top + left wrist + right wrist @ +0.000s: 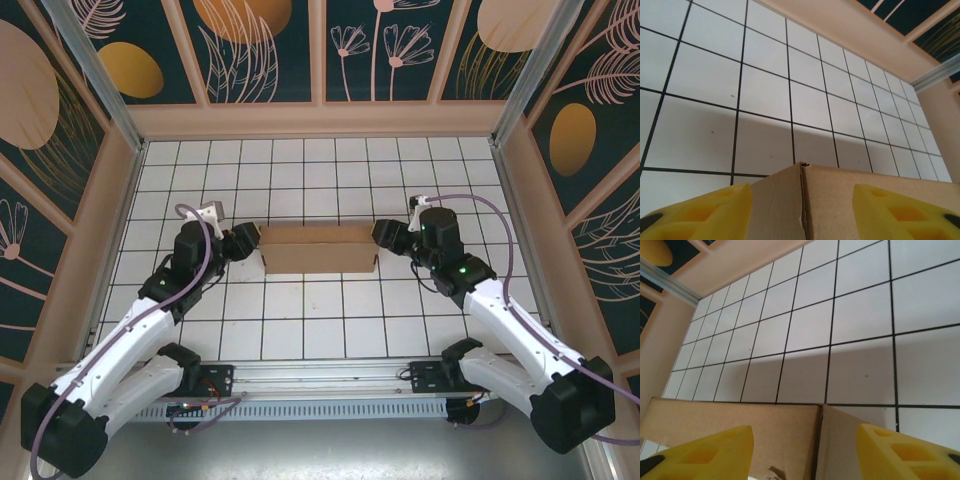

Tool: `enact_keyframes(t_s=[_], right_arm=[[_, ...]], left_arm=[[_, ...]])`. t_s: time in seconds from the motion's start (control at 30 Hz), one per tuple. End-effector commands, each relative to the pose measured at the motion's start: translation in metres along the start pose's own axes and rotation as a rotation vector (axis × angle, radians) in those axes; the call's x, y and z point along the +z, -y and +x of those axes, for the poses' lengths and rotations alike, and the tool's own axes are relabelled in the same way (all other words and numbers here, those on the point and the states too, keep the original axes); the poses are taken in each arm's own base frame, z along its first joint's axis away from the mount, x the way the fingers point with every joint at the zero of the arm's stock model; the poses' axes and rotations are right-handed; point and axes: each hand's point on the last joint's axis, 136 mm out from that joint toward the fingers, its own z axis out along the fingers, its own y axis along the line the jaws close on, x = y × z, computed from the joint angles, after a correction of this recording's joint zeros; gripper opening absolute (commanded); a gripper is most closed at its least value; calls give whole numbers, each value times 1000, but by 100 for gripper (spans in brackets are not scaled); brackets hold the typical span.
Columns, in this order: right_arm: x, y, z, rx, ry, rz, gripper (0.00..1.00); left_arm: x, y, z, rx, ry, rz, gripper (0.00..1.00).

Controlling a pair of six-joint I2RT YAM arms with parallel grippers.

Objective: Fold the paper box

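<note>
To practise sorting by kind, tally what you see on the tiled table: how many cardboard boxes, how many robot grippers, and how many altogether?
paper box: 1
grippers: 2 (left gripper, right gripper)
Total: 3

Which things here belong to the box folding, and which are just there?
In the job: box; left gripper at one end of it; right gripper at the other.
Just there: tiled table; patterned walls.
</note>
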Motion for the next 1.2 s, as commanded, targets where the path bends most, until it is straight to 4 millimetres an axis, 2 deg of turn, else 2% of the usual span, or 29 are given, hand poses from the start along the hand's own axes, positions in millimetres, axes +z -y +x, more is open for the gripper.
enact_keyframes(t_s=[0.0,0.17,0.27,0.37,0.43,0.5,0.57,0.67,0.87,1.07,1.17], right_arm=[[4,-7,9,25,-72,-39,57],[14,-2,25,56,-129,-46,52],[16,1,30,65,-133,-45,42],[18,3,35,76,-145,-53,36],[20,2,39,83,-162,-61,34],[21,-4,41,91,-178,-97,34],[20,-13,34,88,-168,-126,34],[17,-29,14,64,-126,-169,32],[26,-60,-43,-52,-11,-223,29],[43,-74,-93,-171,107,-239,28],[51,-65,-98,-216,167,-251,26]], left_arm=[[7,14,4,4,-48,75,53],[15,24,24,-71,-115,179,50],[19,23,33,-101,-139,202,46],[22,22,44,-141,-163,232,41],[25,23,52,-167,-191,259,37],[25,25,53,-175,-191,278,35],[23,32,46,-171,-176,301,33],[18,48,27,-145,-131,346,32],[27,67,-18,-74,0,344,27],[44,74,-63,66,182,308,25],[54,76,-72,125,245,317,26]])
